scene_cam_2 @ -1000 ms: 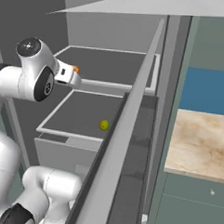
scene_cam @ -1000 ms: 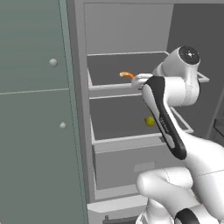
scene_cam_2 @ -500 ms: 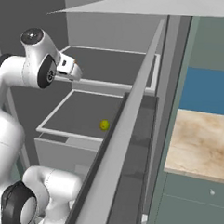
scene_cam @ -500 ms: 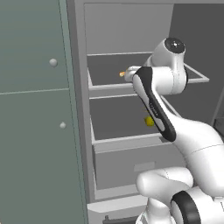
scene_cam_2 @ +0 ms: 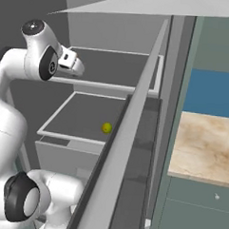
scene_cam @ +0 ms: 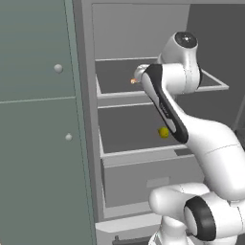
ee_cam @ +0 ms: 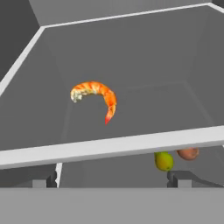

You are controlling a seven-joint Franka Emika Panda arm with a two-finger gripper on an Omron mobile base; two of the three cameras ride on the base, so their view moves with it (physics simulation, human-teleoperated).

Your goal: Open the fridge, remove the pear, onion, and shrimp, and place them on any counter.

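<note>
While the fridge (scene_cam: 143, 191) stands open in the left base view, its smooth grey shelves show, with a small orange speck of the shrimp (scene_cam: 133, 81) on the upper shelf beside the white wrist, and the round yellow-green pear (scene_cam: 164, 132) on the shelf below, just left of the forearm. To the left stands a matte grey-green cabinet (scene_cam: 38, 143) with small round knobs.

In the right base view, the brushed-metal door edge runs diagonally across; the pear (scene_cam_2: 106, 128) lies on the lower shelf, and the tan, stone-like counter (scene_cam_2: 205, 145) shows on the right.

In the hand view, the curved, ridged orange shrimp (ee_cam: 95, 97) lies untouched on the flat upper shelf. Under the shelf's pale front rim sit the pear (ee_cam: 164, 161) and the reddish-brown onion (ee_cam: 188, 153). The gripper (ee_cam: 113, 183) is spread wide and empty, short of the shrimp.
</note>
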